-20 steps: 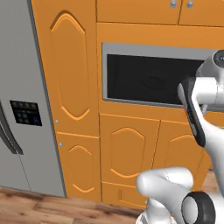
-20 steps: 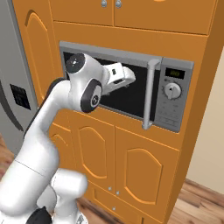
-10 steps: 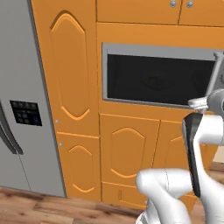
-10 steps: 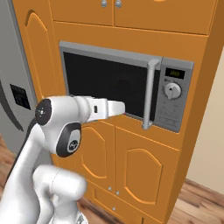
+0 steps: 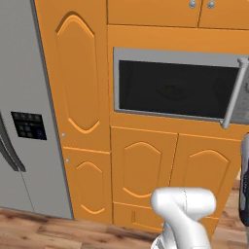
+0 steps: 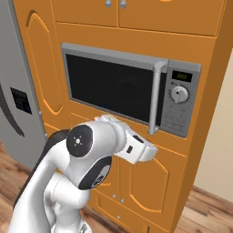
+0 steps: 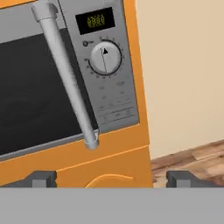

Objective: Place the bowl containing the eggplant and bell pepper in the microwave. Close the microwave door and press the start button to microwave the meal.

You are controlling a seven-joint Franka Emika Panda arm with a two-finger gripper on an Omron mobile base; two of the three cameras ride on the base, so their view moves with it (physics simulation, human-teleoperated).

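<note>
Facing the built-in microwave [image 6: 132, 91], the arm hangs low in front of the orange cabinets [image 6: 150, 186], with its gripper [image 7: 111, 179] pointed forward and somewhat down at the cabinet front below the right part of the oven. Starting at the left, the fridge [image 5: 24, 121] stands well apart from the work and plays no part in it. Next comes the microwave door [image 5: 175, 87], which looks shut flush against the frame, its dark glass too dim to show whether the bowl sits inside (so I cannot say where the bowl, the eggplant or the pepper are). The long bar handle [image 7: 68, 74] runs down the door's right edge, and right of that lies the control panel [image 7: 105, 74] with its lit display [image 7: 96, 19] and round dial [image 7: 104, 57].

The fingertips [image 7: 43, 178] stand wide apart with nothing between them. Judging by the closed door, the step in hand is probably pressing start. To do it well, the hand should rise and centre on the panel, keeping right of the handle so as not to snag it, and push straight in with one fingertip. Which pad is the start button I cannot make out.
</note>
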